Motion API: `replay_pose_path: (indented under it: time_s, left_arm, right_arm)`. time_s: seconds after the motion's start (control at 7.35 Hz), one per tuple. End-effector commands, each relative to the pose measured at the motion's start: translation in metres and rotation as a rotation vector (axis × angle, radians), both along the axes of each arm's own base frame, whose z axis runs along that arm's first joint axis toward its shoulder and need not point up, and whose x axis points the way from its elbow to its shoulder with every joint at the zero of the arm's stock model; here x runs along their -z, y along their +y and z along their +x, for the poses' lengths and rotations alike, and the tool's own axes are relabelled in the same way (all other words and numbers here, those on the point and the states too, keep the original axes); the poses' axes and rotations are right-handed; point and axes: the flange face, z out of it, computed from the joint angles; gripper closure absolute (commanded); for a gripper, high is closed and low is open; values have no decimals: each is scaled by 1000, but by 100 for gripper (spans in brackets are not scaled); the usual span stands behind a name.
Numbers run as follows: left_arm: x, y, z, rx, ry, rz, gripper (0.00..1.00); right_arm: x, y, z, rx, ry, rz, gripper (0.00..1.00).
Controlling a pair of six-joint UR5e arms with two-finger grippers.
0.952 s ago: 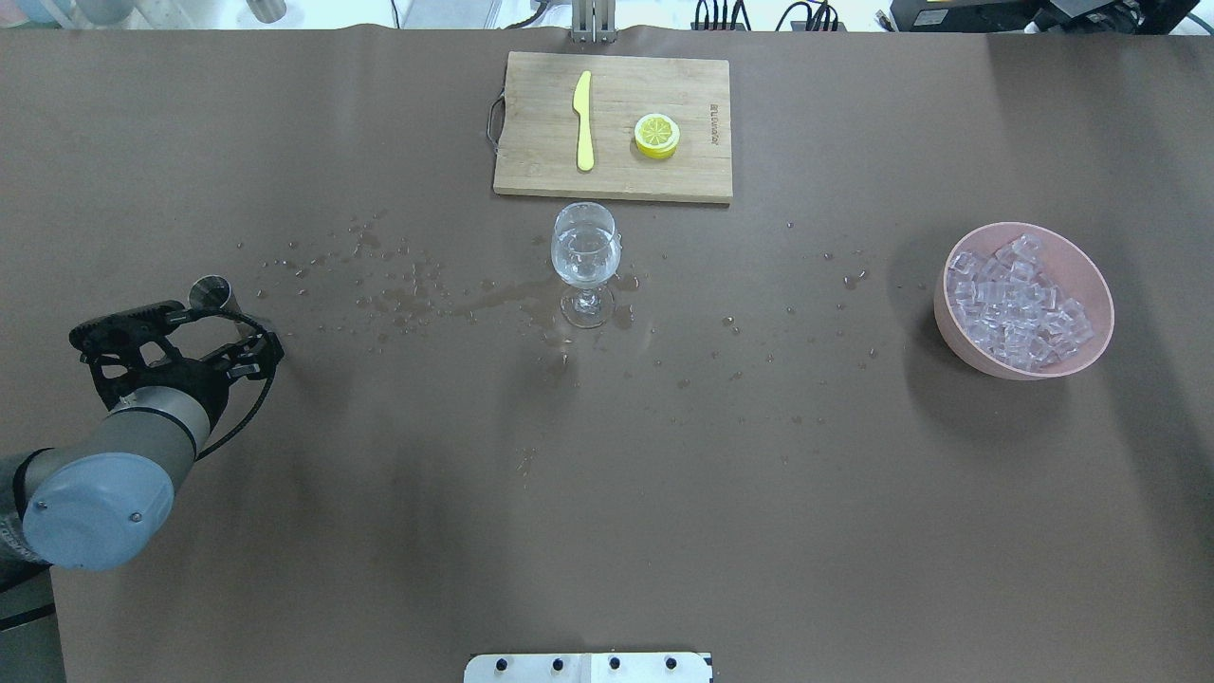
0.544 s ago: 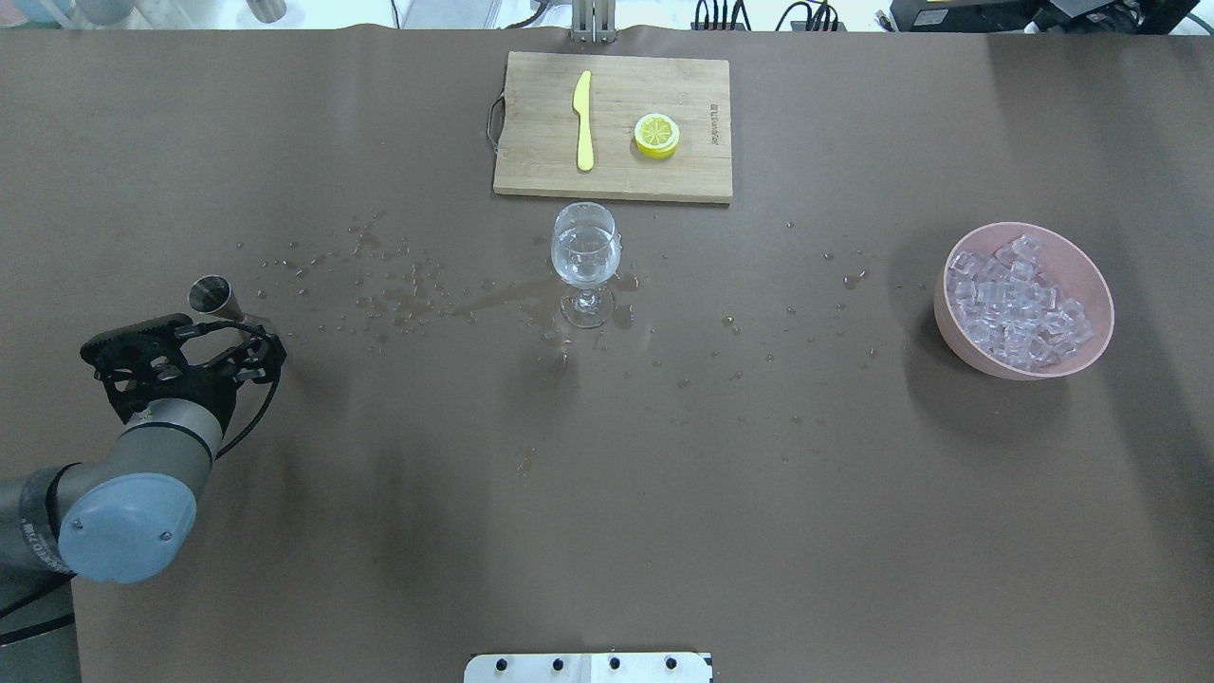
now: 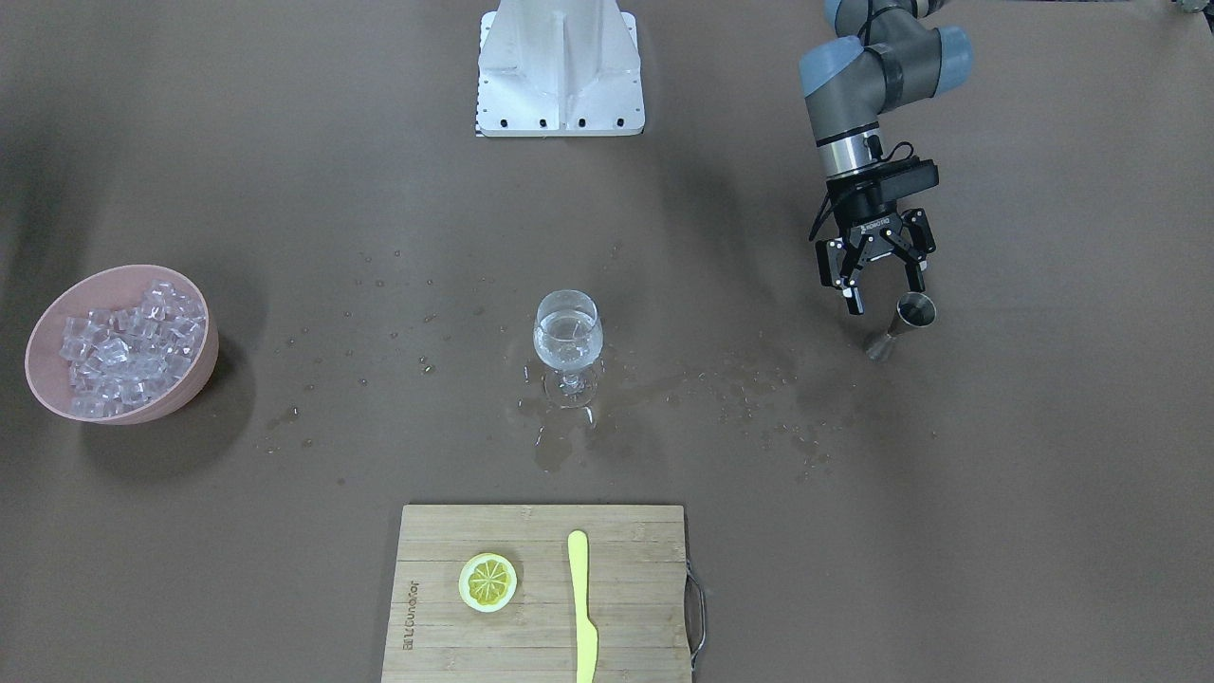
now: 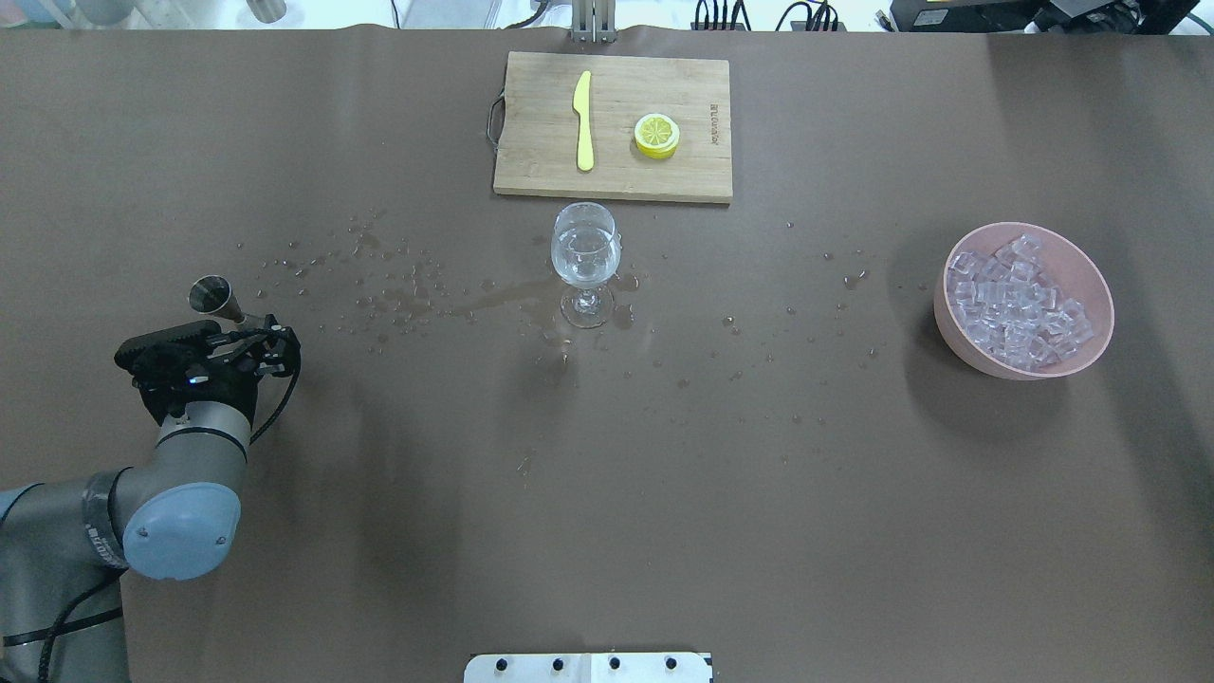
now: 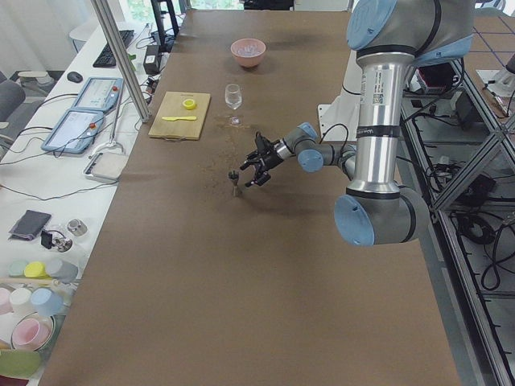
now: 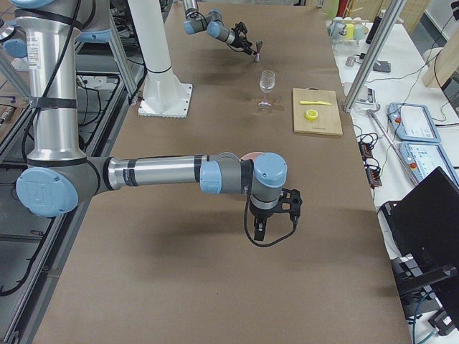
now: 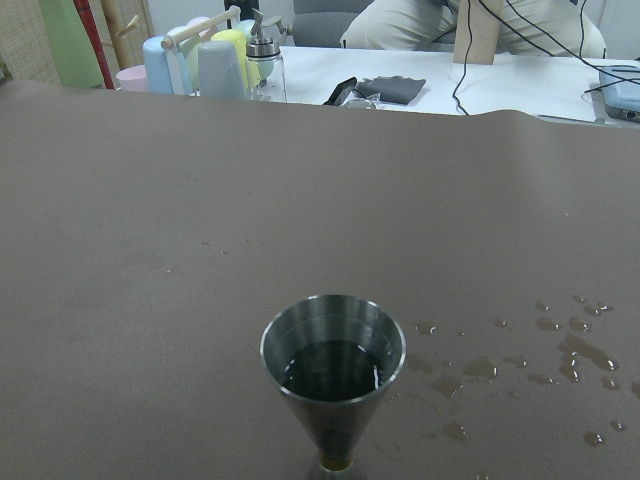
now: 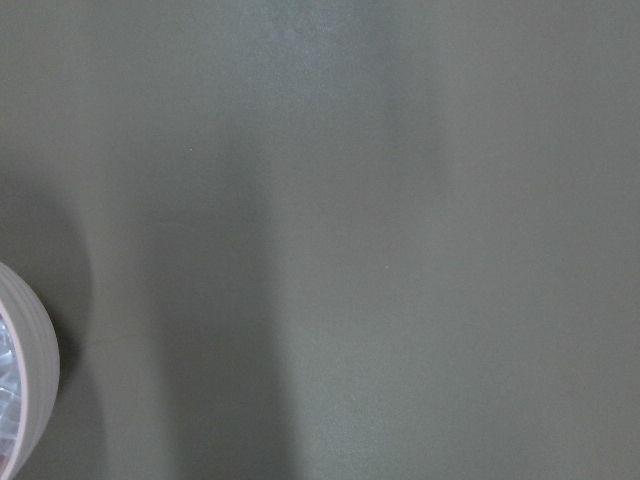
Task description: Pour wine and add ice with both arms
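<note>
Spreading widest: table [image 4: 607, 531], brown, spotted with droplets around the glass.
Left arm [image 4: 180, 512]: enters at the overhead view's 8 o'clock.
Right arm [image 6: 158, 174]: stretched high over the table.
Cutting board [image 4: 541, 171]: at 12 o'clock of the glass.
Bowl [image 4: 1081, 249]: pink, 3 o'clock of the glass, well apart, heaped with ice [image 4: 1020, 304].
Wine glass [image 4: 586, 256]: upright mid-table, holding clear wine [image 3: 567, 343].
Left gripper [image 3: 883, 294]: fingers spread wide, empty, just beside the jigger.
Right gripper [image 6: 276, 218]: fingers spread wide.
Jigger [image 4: 211, 294]: steel, upright, 9 o'clock of the glass, a little liquid inside.

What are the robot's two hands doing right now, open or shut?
Left gripper: open, holding nothing, beside the metal jigger.
Right gripper: open.
</note>
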Motion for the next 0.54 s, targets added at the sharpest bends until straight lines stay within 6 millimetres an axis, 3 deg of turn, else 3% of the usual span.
replay_pose_path:
  time_s: [0.0,0.41]
  left_arm:
    - [-14,-8,15,33,-40,29,3]
    - [-22,-10,19,46,-43,27,3]
  right_arm:
    - [2,-2,0,1,0,5,0]
    - [3,-3,-1,2,0,6,0]
